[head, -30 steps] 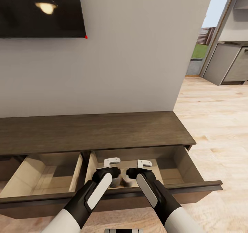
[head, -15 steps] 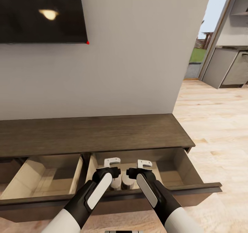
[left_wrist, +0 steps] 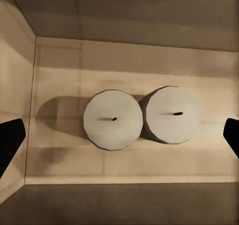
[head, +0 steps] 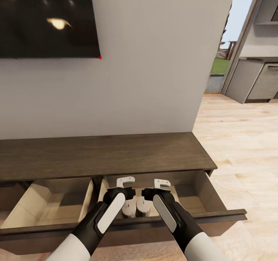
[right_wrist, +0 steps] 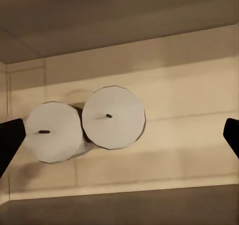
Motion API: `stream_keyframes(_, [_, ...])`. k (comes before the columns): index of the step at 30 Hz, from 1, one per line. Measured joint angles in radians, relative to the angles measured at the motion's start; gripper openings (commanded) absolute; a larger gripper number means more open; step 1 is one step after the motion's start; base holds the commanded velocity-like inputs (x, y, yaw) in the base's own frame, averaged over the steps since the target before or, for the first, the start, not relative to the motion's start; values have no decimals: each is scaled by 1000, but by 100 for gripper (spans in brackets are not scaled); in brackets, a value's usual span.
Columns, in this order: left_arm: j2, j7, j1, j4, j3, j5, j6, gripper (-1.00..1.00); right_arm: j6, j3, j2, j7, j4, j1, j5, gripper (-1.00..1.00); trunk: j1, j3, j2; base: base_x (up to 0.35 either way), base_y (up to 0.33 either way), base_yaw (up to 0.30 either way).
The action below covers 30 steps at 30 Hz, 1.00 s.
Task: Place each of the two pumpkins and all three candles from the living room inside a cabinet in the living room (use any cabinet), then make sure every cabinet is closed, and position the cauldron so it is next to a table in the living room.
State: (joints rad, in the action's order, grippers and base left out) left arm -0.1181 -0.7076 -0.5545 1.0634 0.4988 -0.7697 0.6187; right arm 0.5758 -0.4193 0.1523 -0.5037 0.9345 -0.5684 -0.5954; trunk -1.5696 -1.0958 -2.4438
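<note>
In the head view, you face the cabinet (head: pixel 104 153), a long dark-brown unit against the grey wall (head: pixel 146 60), with two of its drawers pulled open. Your arms reach over the right drawer (head: pixel 200 199). The left pincer (head: pixel 125 182) and the right pincer (head: pixel 161 183) hang just above that drawer, side by side, each showing a white bracket; from here you cannot tell how wide they stand. Below and between them, two candles (head: pixel 136 209) stand upright on the drawer floor, touching each other. The left drawer (head: pixel 50 199) sits beside the right drawer. A dark screen (head: pixel 46 20) hangs on the wall above the cabinet. Light wood floor (head: pixel 239 137) runs off past the cabinet's right end toward grey kitchen units (head: pixel 256 79).

In the left wrist view, you look straight down on both candles, the one (left_wrist: pixel 113 119) nearer the drawer's side wall and the other (left_wrist: pixel 172 114) pressed against it, each with a short dark wick. The left pincer's dark fingertips (left_wrist: pixel 11 137) sit far apart, released and holding nothing.

In the right wrist view, the same pair appears: one candle (right_wrist: pixel 113 116) overlaps the other (right_wrist: pixel 51 131). The right pincer's fingertips (right_wrist: pixel 10 140) are likewise spread wide, released and empty, above the drawer floor (right_wrist: pixel 189 135).
</note>
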Motion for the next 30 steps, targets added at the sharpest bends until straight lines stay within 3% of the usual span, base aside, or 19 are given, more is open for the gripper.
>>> stream_keyframes(4, [-4,0,0,0,-4,-5,2,100,0,0,0,0,0,0,0,100,15,13,28,0,0,0])
stream_keyframes(11, [-3,0,0,0,-8,-54,2,100,0,1,0,0,0,0,0,100,42,34,77,-39,0,0])
stream_keyframes(30, [-2,-1,0,0,-8,-60,2,100,0,1,0,2,0,0,0,100,115,94,210,-107,15,0])
